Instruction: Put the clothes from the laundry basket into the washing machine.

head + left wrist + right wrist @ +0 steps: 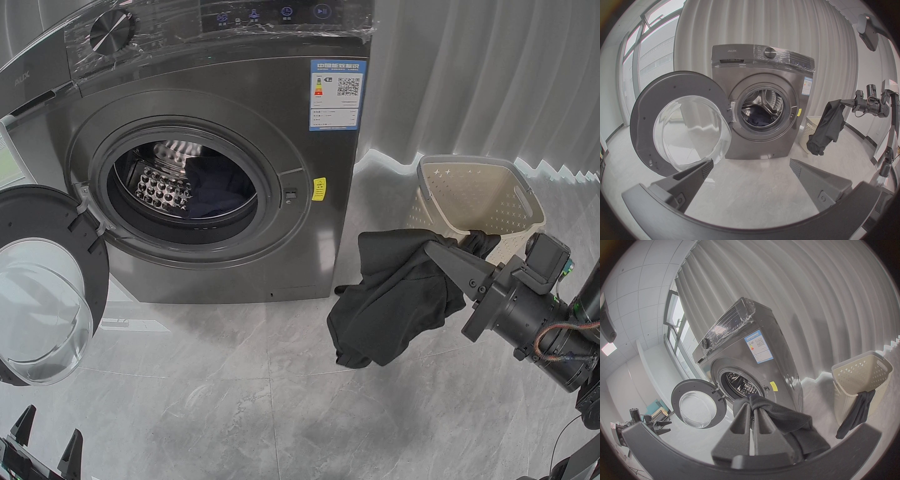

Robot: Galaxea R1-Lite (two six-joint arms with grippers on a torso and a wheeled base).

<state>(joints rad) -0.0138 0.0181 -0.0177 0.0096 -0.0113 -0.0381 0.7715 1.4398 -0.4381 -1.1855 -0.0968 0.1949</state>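
Right tool (pixel 432 248) clamps black garment (pixel 387 294) beside laundry basket (pixel 475 187); left tool (pixel 750 164) gapes wide

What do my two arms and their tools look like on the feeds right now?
The right tool has two matte dark grey wedge fingers that taper to points. They are bolted to a thick black cylindrical wrist. A boxy black camera module sits on top, and orange and multicoloured cables run along the arm. The left tool has the same grey wedge fingers, with textured inner pads.

Machine door (pixel 47 287) partly beyond head view's edge
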